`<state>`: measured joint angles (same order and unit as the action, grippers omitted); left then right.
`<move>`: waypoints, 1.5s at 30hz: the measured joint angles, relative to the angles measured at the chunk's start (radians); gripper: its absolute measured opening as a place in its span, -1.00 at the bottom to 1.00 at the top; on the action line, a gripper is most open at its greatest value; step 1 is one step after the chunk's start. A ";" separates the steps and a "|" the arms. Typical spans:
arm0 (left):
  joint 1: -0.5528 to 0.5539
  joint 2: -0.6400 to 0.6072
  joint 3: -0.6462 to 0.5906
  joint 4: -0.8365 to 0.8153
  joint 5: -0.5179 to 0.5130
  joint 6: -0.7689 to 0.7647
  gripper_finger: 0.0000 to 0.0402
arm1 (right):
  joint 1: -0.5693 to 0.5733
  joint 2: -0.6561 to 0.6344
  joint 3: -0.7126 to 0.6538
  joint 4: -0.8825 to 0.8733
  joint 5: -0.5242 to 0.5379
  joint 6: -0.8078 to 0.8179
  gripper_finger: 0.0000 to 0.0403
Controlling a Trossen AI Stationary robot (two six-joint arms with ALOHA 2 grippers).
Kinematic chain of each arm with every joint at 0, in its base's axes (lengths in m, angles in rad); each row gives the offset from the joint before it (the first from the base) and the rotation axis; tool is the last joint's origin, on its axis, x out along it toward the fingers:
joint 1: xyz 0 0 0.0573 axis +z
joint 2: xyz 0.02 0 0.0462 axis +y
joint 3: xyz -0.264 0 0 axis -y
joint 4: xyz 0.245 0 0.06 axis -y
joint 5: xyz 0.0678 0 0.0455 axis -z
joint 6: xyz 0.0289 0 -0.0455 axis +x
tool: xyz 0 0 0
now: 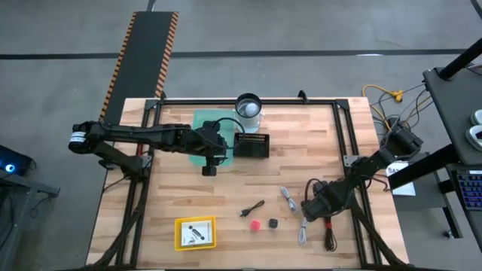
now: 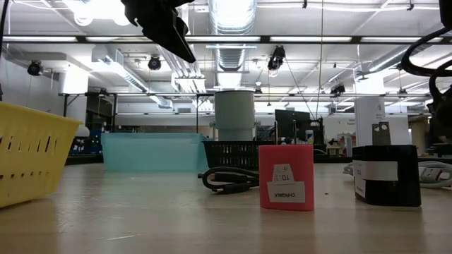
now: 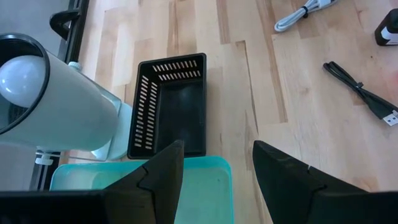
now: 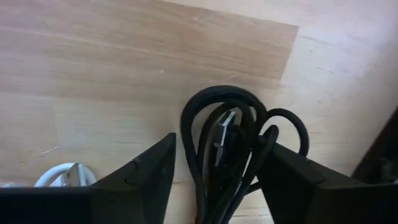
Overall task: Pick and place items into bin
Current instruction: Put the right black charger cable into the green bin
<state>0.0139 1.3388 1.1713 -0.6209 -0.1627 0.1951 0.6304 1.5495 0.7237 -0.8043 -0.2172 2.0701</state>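
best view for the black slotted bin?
Left wrist view: the black slotted bin is seen from above, with its interior and slotted walls unobstructed and nothing visible inside. High view shows it small beside the teal tray. Low view gives only a distant side wall. Right wrist view misses it.

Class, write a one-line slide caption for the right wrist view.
Right gripper fingers straddle a coiled black cable on the wooden table.

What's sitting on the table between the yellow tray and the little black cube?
In the high view, between the yellow tray and the black cube lie a thin black cable and a red block.
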 joint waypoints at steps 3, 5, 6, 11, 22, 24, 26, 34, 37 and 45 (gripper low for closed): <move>0.000 0.000 0.000 0.000 0.000 0.000 -0.12 | 0.000 -0.007 -0.001 0.007 0.004 0.000 -0.20; 0.000 0.000 0.000 0.000 0.000 0.000 -0.12 | 0.000 -0.011 -0.002 0.011 0.004 0.004 -0.35; 0.000 0.000 0.000 0.000 0.000 0.000 -0.12 | 0.000 -0.012 -0.003 0.011 0.003 0.009 -0.43; 0.000 0.000 0.000 0.002 0.000 -0.005 -0.12 | 0.002 -0.023 -0.005 -0.003 -0.014 0.009 -0.83; 0.006 0.000 0.000 0.026 0.004 -0.033 -0.12 | 0.003 -0.089 0.043 -0.030 0.214 0.106 -0.84; 0.007 0.000 -0.001 0.048 0.033 -0.035 -0.12 | 0.002 -0.114 0.055 -0.030 0.368 0.139 -0.84; 0.007 0.000 -0.002 0.075 0.074 -0.049 -0.12 | -0.003 -0.144 0.060 -0.028 0.498 0.166 -0.84; 0.007 0.000 -0.016 0.161 0.162 -0.093 -0.12 | -0.015 -0.284 0.094 -0.029 0.795 0.108 -0.84; 0.011 0.014 -0.016 0.180 0.191 -0.103 -0.12 | -0.015 -0.331 0.121 -0.022 0.995 0.016 -0.84; 0.099 0.120 -0.016 0.235 0.492 -0.186 -0.12 | -0.035 -0.435 0.186 0.001 1.481 -0.270 -0.84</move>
<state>0.1125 1.4589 1.1549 -0.3861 0.3290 0.0087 0.5957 1.1148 0.9102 -0.8033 1.2638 1.7999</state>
